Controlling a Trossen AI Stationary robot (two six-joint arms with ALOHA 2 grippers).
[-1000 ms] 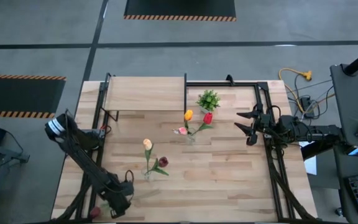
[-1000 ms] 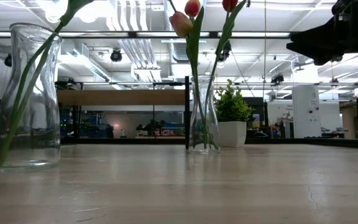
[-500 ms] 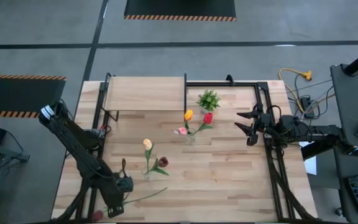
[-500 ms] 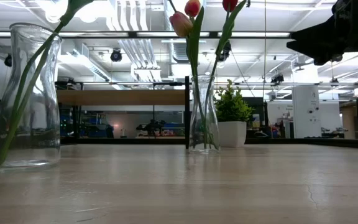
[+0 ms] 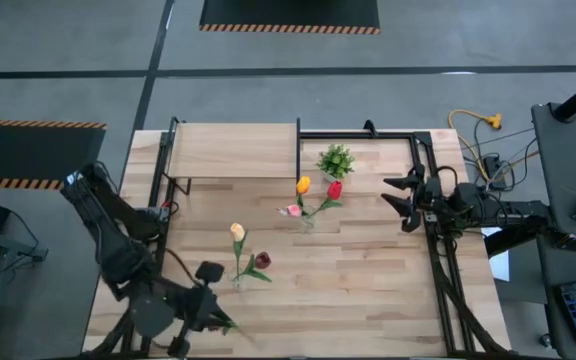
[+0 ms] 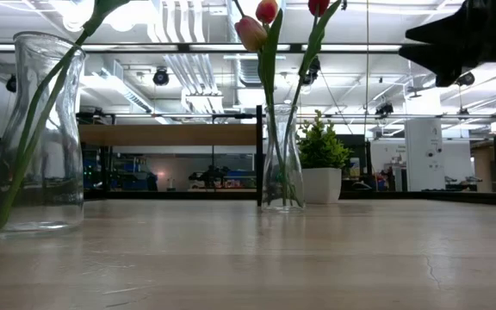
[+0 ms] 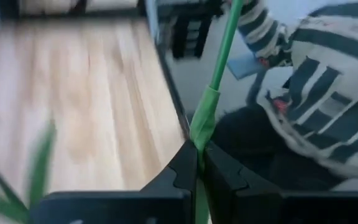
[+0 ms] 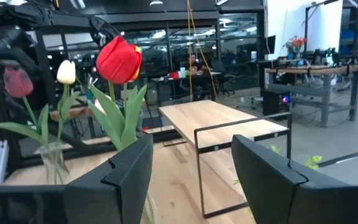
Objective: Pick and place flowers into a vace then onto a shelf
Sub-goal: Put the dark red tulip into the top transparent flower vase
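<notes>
One stem (image 7: 211, 99) we see pinched in the left gripper (image 7: 199, 163) near the table (image 5: 368, 270) edge; right gripper (image 8: 191, 163) wide, empty.

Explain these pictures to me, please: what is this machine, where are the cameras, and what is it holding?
It is a two-armed robot at a wooden table. One camera looks down from above, one sits at table height, and one rides on each wrist. On the table stand two glass vases with tulips, a small potted plant and a raised shelf. The left gripper, at the table's near left corner, pinches a green flower stem. The right gripper waits open at the right edge.
</notes>
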